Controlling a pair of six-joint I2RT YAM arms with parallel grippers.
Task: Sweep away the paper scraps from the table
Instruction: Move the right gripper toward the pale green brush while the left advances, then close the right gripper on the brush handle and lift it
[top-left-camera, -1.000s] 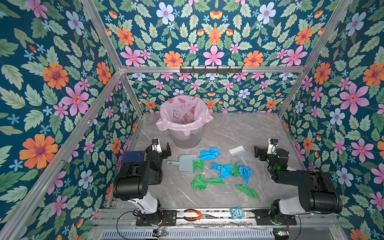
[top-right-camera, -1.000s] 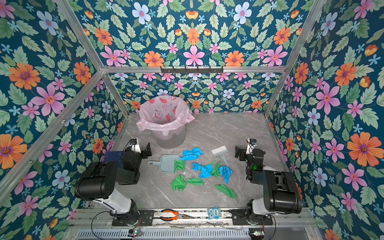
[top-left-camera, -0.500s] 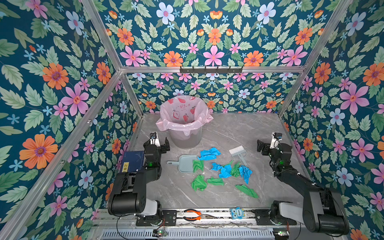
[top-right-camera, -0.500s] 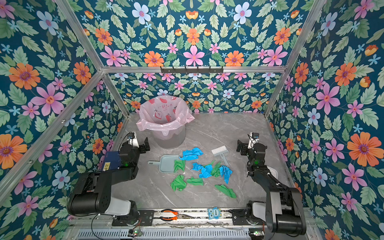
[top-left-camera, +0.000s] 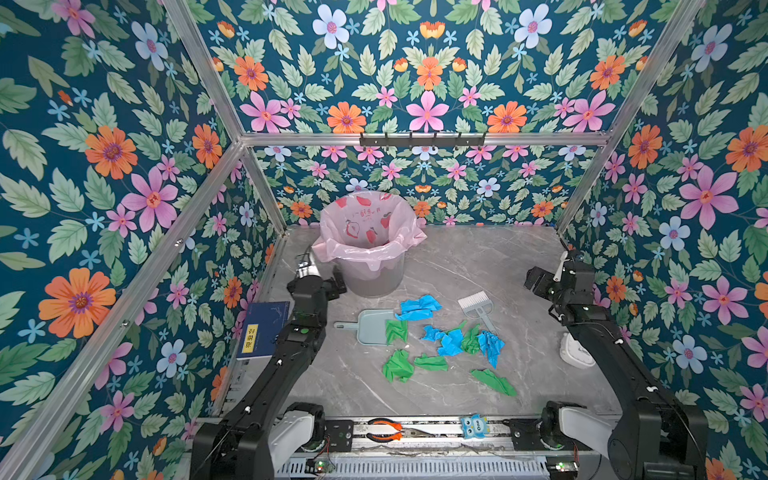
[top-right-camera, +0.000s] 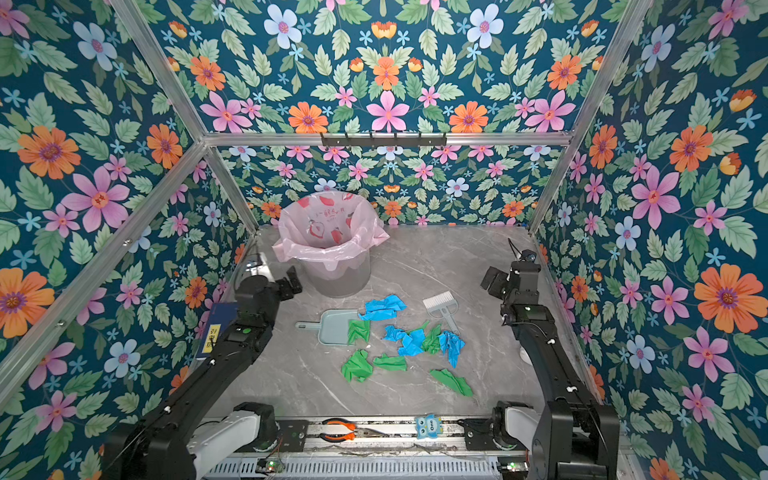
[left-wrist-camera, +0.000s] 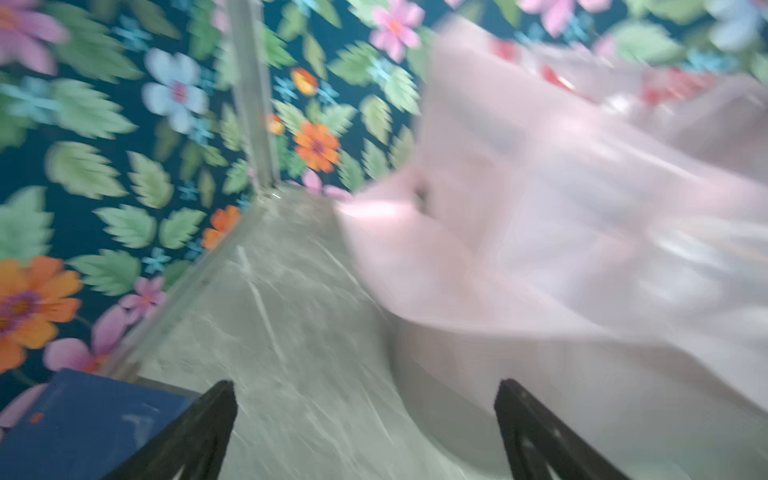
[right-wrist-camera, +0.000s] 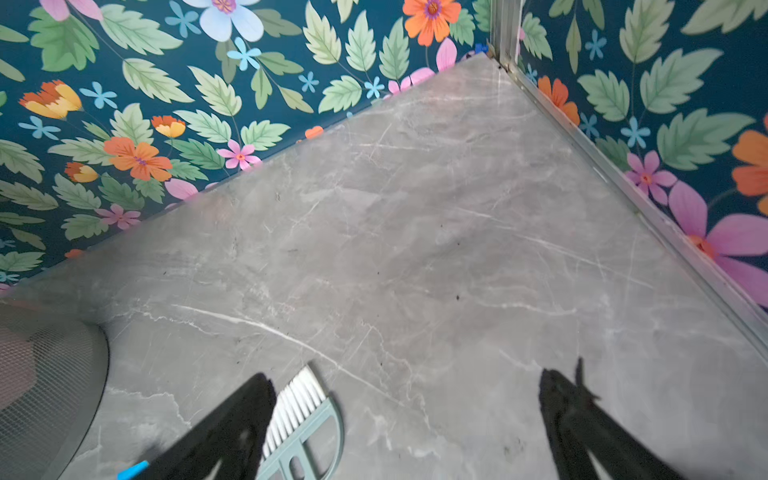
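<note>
Several crumpled green and blue paper scraps (top-left-camera: 446, 345) (top-right-camera: 409, 343) lie mid-table (top-left-camera: 478, 257) in both top views. A grey-blue dustpan (top-left-camera: 374, 326) lies at their left and a small white-bristled brush (top-left-camera: 478, 305) (right-wrist-camera: 303, 411) at their far right. My left gripper (top-left-camera: 337, 282) (left-wrist-camera: 365, 399) hangs open and empty beside the pink-bagged bin (top-left-camera: 368, 245) (left-wrist-camera: 582, 249). My right gripper (top-left-camera: 534, 280) (right-wrist-camera: 407, 390) is open and empty over bare table, right of the brush. A blue scrap (right-wrist-camera: 133, 471) peeks in by one finger.
A dark blue book (top-left-camera: 266, 328) (left-wrist-camera: 83, 424) lies along the left wall. A white object (top-left-camera: 575, 353) sits under the right arm. Orange-handled pliers (top-left-camera: 384, 428) and an owl figure (top-left-camera: 473, 426) rest on the front rail. Floral walls close three sides.
Both arms have stretched out from their folded pose. The left gripper moved back toward the bin; the right gripper moved back along the right wall. Scraps, dustpan and brush are unmoved.
</note>
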